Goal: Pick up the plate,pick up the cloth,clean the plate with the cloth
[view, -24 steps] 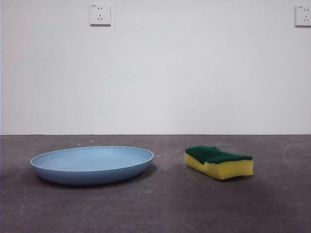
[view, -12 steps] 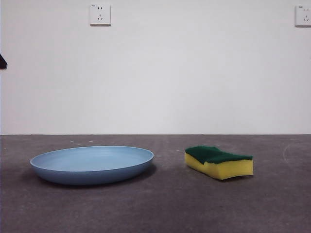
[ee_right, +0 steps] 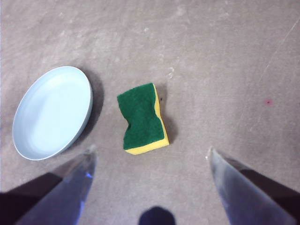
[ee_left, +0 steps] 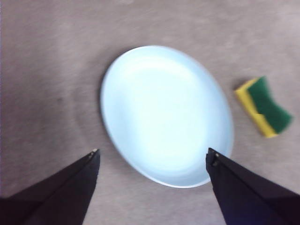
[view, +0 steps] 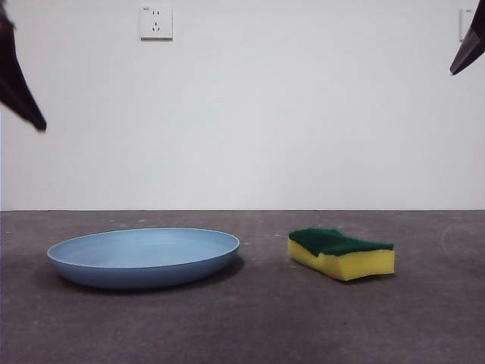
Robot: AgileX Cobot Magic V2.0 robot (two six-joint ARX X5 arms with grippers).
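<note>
The left claw (ee_left: 152, 157) hangs high above the plate (ee_left: 166, 112) with its two black jaws spread wide and nothing between them; in its wrist view the plate fills most of the gap between the jaw tips. In the front view one dark tip of a claw (view: 19, 76) shows at the upper left edge, on the plate's side, well above the desk (view: 258, 318). The right claw (ee_right: 150, 154) is also high up, jaws wide apart and empty, with the cloth (ee_right: 142, 118) seen between them from above. A dark tip of a second claw (view: 470, 45) shows in the front view at the upper right corner, on the cloth's side.

The plate (view: 144, 256) is round, shallow and light blue, lying flat and upright on the grey desk, left of centre in the front view. The cloth (view: 341, 252), a yellow sponge with a dark green scouring layer facing up, lies flat on the desk beside the plate, near it but apart from it, with bare desk between them. Neither claw touches either thing.

Behind the desk stands a plain white wall (view: 303, 114) with a white socket (view: 156, 23) high up on it.
</note>
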